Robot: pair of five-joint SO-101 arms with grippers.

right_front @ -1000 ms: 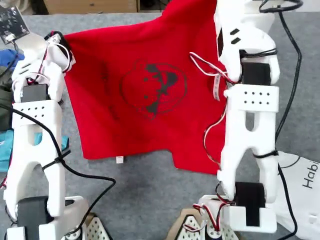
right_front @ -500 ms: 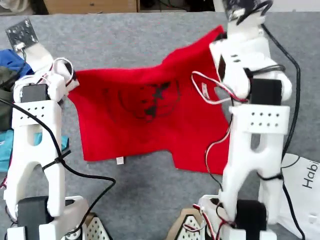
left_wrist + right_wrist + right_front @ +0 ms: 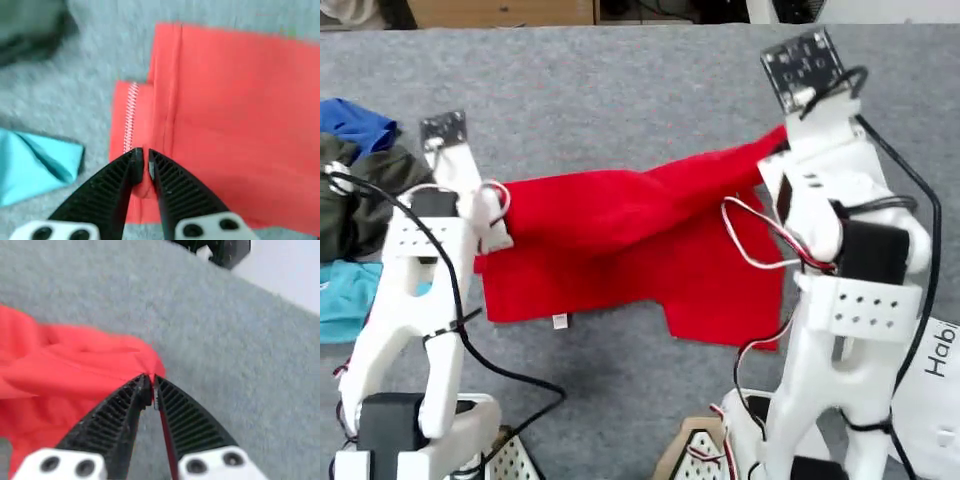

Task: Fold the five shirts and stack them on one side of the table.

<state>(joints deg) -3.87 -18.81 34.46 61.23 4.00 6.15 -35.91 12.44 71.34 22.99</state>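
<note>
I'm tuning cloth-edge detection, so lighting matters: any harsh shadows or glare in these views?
High view: even light; the red shirt casts only a thin, soft shadow on the grey table cover, no glare. Left wrist view: no glare on the shirt at the left gripper. Right wrist view: mild shading in the folds by the right gripper; the pale strip beyond the table is brightest.

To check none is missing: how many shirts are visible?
5: red shirt in the middle; blue shirt, dark shirt and light blue shirt piled at left; white shirt at lower right. Others may be hidden.
</note>
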